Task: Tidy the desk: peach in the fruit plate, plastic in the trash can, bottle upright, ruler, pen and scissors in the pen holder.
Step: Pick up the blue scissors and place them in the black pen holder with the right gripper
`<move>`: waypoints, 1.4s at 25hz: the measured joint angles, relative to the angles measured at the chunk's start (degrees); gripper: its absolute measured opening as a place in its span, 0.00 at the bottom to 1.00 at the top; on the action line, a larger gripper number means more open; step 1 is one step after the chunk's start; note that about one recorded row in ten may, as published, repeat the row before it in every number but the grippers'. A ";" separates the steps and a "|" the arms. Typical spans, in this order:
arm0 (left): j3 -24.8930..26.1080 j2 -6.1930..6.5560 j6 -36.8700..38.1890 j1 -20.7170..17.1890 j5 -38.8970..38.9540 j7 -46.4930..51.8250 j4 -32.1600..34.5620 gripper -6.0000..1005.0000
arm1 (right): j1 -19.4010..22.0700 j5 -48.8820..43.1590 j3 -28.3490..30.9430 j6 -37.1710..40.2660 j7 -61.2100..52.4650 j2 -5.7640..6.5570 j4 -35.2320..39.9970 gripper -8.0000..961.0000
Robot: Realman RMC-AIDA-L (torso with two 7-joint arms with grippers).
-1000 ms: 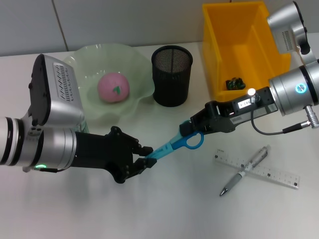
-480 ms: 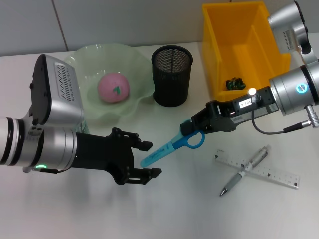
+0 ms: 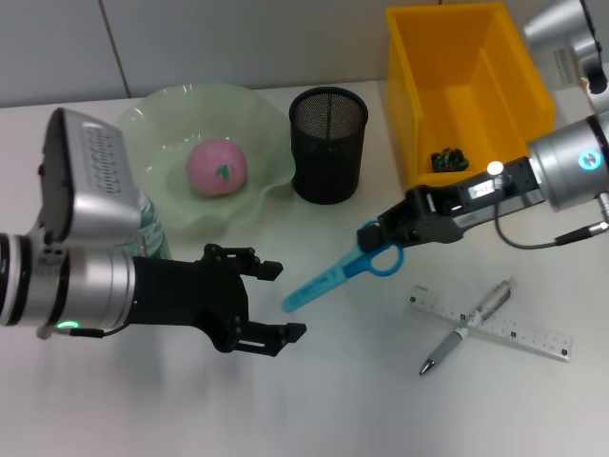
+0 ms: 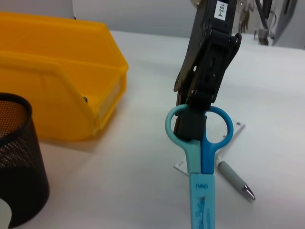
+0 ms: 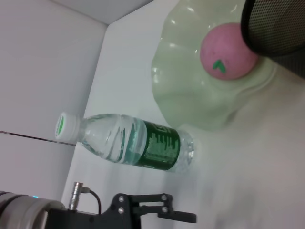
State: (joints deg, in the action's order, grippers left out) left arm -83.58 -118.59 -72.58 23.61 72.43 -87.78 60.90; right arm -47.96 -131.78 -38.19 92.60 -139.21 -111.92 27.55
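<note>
My right gripper [image 3: 383, 246] is shut on the handles of the blue scissors [image 3: 333, 279] and holds them off the table, blades pointing toward my left gripper [image 3: 283, 300]. The left gripper is open, a short way from the blade tip. The left wrist view shows the scissors [image 4: 202, 157] with the right gripper [image 4: 198, 121] clamped in the handle loops. The pink peach [image 3: 216, 167] lies in the green fruit plate [image 3: 262, 195]. The black mesh pen holder [image 3: 327, 143] stands beside it. Ruler [image 3: 495, 324] and pen [image 3: 466, 327] lie crossed at the right. The bottle [image 5: 138, 143] stands by the plate.
The yellow bin [image 3: 514, 86] at the back right holds a small dark scrap of plastic [image 3: 447, 159]. My left arm's body covers most of the bottle in the head view. A wall runs close behind the plate and bin.
The left gripper has let go of the scissors' blade tip and opened. The right gripper has shifted the scissors slightly to the right.
</note>
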 joint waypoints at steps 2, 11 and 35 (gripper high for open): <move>0.56 0.04 0.00 -0.67 1.68 -1.65 -0.94 0.81 | 0.12 -0.14 -0.27 0.55 0.67 0.78 0.33 0.09; 8.32 0.21 -7.75 -2.61 14.90 -16.82 -14.53 0.81 | 0.13 -0.06 -0.45 4.19 0.59 3.19 4.13 0.09; 11.35 0.03 -10.45 -3.14 24.16 -35.32 -31.87 0.81 | -8.96 -1.97 -0.74 7.78 -4.94 9.57 12.18 0.09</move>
State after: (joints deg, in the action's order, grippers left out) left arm -72.24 -118.56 -83.03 20.48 96.59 -123.09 29.03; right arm -56.91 -133.75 -38.93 100.38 -144.15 -102.35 39.72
